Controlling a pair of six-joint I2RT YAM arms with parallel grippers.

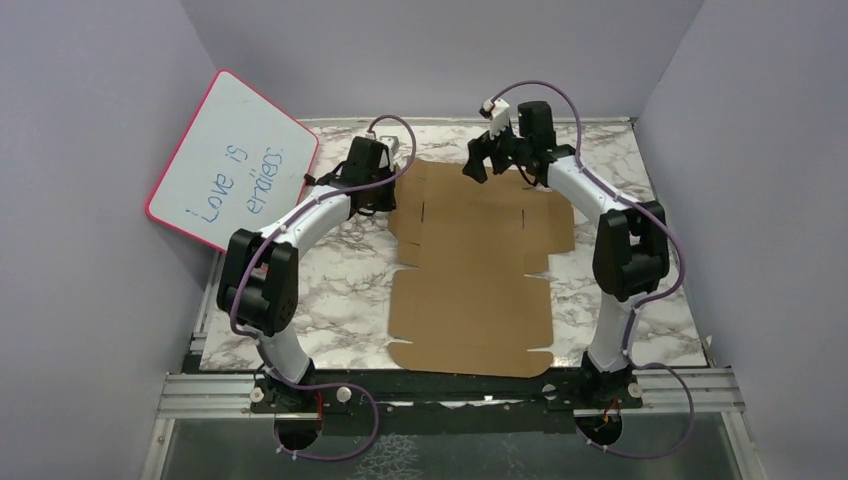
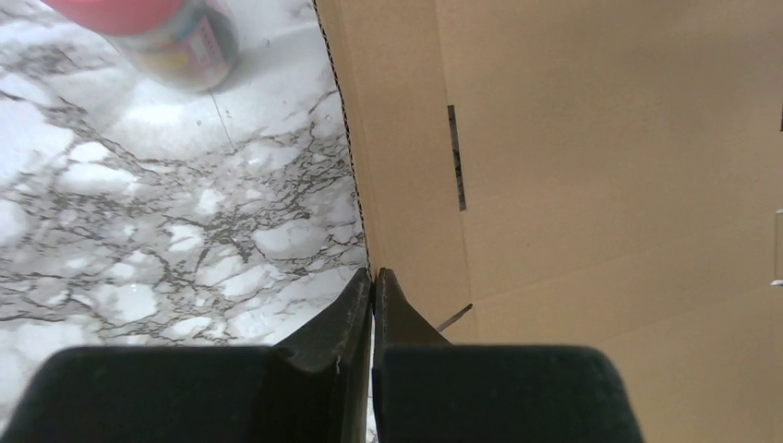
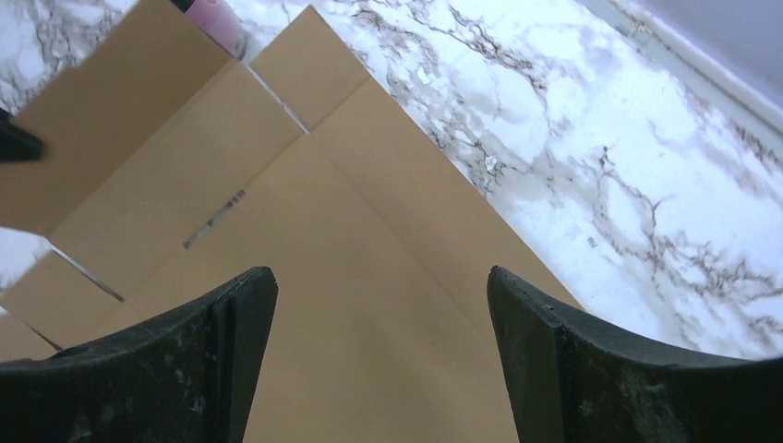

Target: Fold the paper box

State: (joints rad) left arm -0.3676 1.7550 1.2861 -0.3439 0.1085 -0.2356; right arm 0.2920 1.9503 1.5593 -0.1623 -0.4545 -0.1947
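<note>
The left end effector (image 2: 372,275) is seen shut narrow, tips set at the left edge of the paper box (image 1: 470,270), a flat brown die-cut corrugated cardboard sheet; a true pinch cannot be confirmed. The right end effector (image 3: 380,281) is held wide above its far end. Risk: the edge could be lost on lifting, or the sheet dragged across the white marbled bench (image 1: 330,290). It is laid unfolded, flaps and panels creased.

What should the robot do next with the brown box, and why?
Probably lift the left hand a little, to swing that side flap up. It looks shut on the left edge of the paper box, which lies unfolded on the table, while the right hand hangs open above the cardboard, holding nothing.
</note>
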